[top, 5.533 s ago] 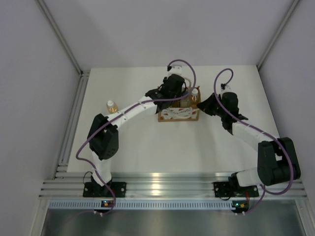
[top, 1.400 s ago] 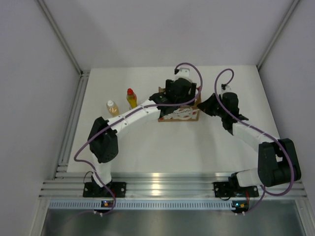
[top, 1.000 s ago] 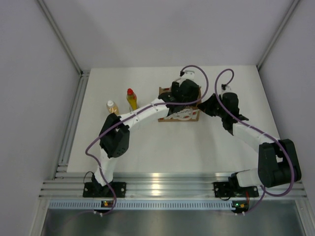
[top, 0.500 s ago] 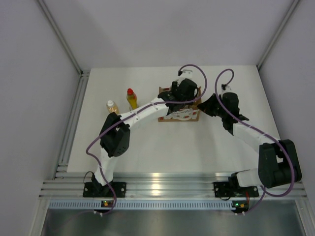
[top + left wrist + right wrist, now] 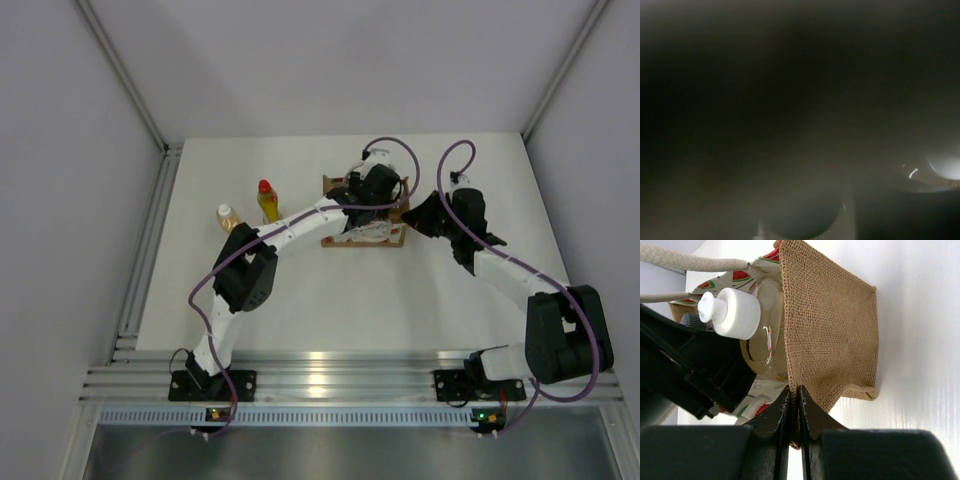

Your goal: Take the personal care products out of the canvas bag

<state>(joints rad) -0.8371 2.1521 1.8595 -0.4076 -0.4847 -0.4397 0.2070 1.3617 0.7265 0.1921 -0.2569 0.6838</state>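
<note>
removal under way: a yellow bottle (image 5: pixel 266 201) and an amber bottle (image 5: pixel 227 216) stand on the table (image 5: pixel 300 290), left of the canvas bag (image 5: pixel 830 330). right gripper (image 5: pixel 794 400) clenched on the bag's side edge; left gripper (image 5: pixel 374 190) sunk inside beside a white-capped bottle (image 5: pixel 765 345) — grip indiscernible. next, probably: confirm hold, lift vertically.

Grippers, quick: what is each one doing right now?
Left gripper: at the canvas bag mouth, its wrist view is dark; cannot tell.
Right gripper: shut on the bag's brown edge.
</note>
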